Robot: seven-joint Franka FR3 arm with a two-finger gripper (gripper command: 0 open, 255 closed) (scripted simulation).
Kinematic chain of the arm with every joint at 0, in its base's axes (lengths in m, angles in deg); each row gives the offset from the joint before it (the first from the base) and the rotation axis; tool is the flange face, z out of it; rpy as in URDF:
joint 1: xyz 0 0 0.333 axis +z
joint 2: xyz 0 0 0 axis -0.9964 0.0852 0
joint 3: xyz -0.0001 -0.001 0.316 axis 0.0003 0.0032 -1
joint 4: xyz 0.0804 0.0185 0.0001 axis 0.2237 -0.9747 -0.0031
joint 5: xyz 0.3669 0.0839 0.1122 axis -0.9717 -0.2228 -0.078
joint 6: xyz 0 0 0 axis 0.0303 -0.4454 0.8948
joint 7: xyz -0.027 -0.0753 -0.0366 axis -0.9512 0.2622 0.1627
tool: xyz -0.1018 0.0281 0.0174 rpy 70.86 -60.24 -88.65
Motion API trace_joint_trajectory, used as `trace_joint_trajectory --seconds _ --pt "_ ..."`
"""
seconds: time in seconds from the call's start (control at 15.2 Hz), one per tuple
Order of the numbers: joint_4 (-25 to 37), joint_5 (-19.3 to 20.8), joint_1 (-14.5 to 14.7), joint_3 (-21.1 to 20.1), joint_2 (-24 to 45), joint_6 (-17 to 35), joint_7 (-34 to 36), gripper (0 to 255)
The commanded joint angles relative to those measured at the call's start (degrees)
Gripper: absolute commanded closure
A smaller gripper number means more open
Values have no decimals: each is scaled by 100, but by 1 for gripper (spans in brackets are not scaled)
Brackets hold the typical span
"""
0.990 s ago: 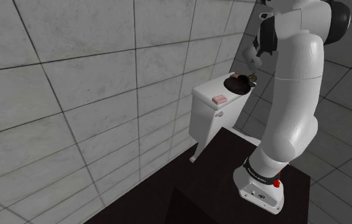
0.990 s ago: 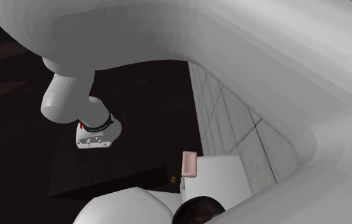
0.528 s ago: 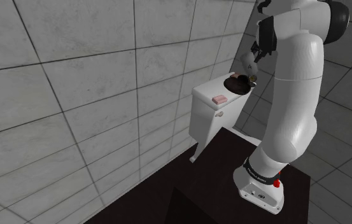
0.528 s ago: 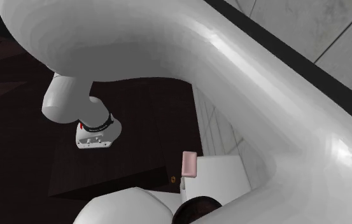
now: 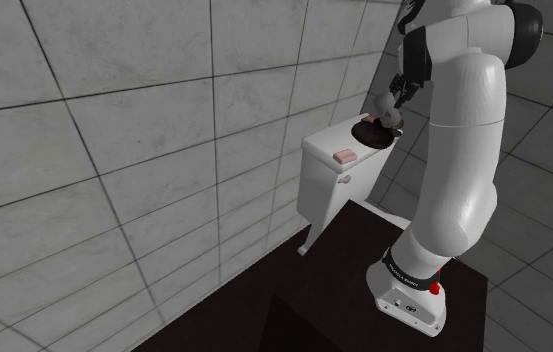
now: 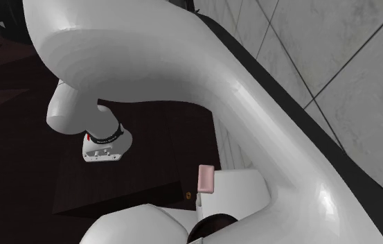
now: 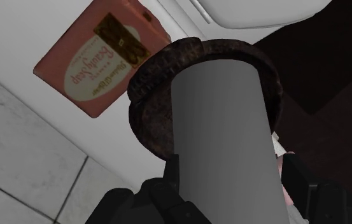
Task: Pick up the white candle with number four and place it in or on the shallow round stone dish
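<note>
A tiled bathroom corner: pale grey wall [image 5: 114, 120] tiles run along the left, with a white toilet tank [image 5: 324, 200] set against them and a grey tiled wall to the right. The white arm [image 5: 459, 170] rises from its dark stand [image 5: 334, 275] in the near right and bends over the tank.

The tank's flat lid [image 5: 326, 143] is a narrow shelf. The wall hugs its left edge, and its right edge drops off toward the stand. A pink soap bar [image 5: 345, 156] lies at the near end, well apart from the dark, rough-rimmed round dish [image 5: 372, 131] at the far end.

The gripper [image 5: 396, 100] hangs just above the dish. In the wrist view its black fingers [image 7: 161, 197] clasp a plain grey candle [image 7: 222, 127], a smooth cylinder with no numeral visible. The candle's far end overlaps the dish's rim; whether it touches cannot be told. The rest of the dish's hollow is hidden behind the candle.
</note>
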Motion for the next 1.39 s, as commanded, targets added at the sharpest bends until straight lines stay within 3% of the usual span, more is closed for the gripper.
trace_joint_trajectory --seconds 0.0,0.4,0.46,0.79,1.06,1.32 --pt "-25 -10 -2 -4 7 30 -14 255" --pt "-25 -10 -2 -5 7 30 -14 255" --pt "-25 -9 -1 -5 6 31 -14 0" --pt "-25 -10 -2 -5 7 30 -13 0" --pt "817 14 -402 -45 47 -699 74 0" --pt "817 14 -401 -44 48 -699 74 0"
